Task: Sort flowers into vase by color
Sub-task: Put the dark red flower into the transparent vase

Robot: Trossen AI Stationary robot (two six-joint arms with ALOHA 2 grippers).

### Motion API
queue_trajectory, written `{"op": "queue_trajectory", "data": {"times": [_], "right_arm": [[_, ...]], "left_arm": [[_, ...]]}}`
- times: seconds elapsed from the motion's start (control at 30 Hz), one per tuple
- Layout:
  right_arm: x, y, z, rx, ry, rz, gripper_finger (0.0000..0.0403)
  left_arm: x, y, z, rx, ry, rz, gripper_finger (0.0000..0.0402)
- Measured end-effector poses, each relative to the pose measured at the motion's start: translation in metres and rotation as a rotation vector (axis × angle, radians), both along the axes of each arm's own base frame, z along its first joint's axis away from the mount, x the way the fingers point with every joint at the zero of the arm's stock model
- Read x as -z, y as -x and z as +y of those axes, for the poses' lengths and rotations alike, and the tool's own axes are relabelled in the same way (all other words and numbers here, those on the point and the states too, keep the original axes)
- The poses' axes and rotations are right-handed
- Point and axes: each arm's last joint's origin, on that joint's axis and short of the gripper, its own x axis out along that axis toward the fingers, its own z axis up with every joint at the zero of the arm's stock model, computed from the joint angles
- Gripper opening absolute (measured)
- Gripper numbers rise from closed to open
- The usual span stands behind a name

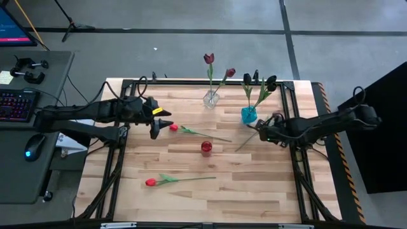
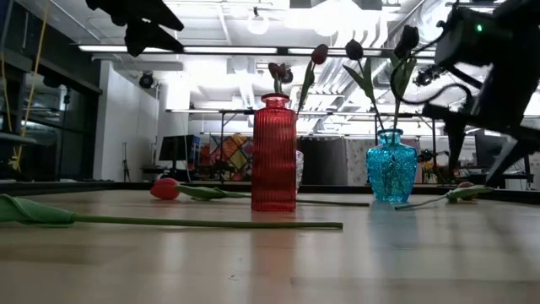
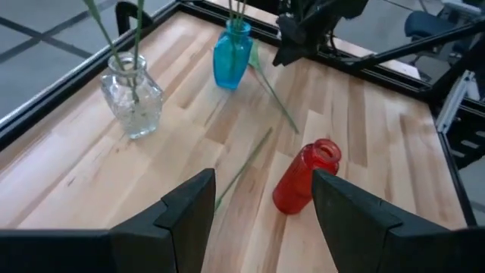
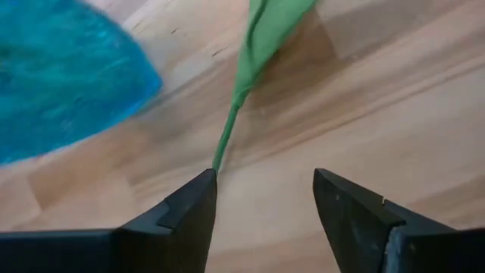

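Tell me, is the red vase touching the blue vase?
Apart. The high view shows bare wood between the red vase and the blue vase; the low view also shows a gap between them.

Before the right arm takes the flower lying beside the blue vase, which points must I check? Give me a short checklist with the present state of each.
1. Right claw open: ok, fingers apart in the right wrist view.
2. Green stem of the lying flower between its fingers: not ok, it lies just ahead of them, toward one finger.
3. Blue glass vase upright: ok; close to the claw, so mind contact.
4. Colour of this flower's head: cannot tell.
5. Left claw away from that area: ok, open above the red tulip on the table.
6. Red ribbed glass vase empty and standing: ok.
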Motion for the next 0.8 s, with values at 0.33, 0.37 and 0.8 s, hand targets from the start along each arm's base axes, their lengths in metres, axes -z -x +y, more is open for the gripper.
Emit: {"op": "queue_trajectory", "data": {"times": [0.33, 0.37, 0.8], "right_arm": [[0.018, -0.005, -0.014, 0.128, 0.05, -0.012, 0.0209], [0.02, -0.006, -0.016, 0.129, 0.042, -0.002, 0.0209], [0.035, -0.016, -0.031, 0.173, -0.034, 0.065, 0.0181]], "left_arm": [[0.0, 0.0, 0.002, -0.053, -0.028, 0.0, 0.0207], [0.0, 0.0, 0.002, -0.053, -0.028, 0.0, 0.0207], [0.0, 0.0, 0.002, -0.053, -0.027, 0.001, 0.0207]]}}
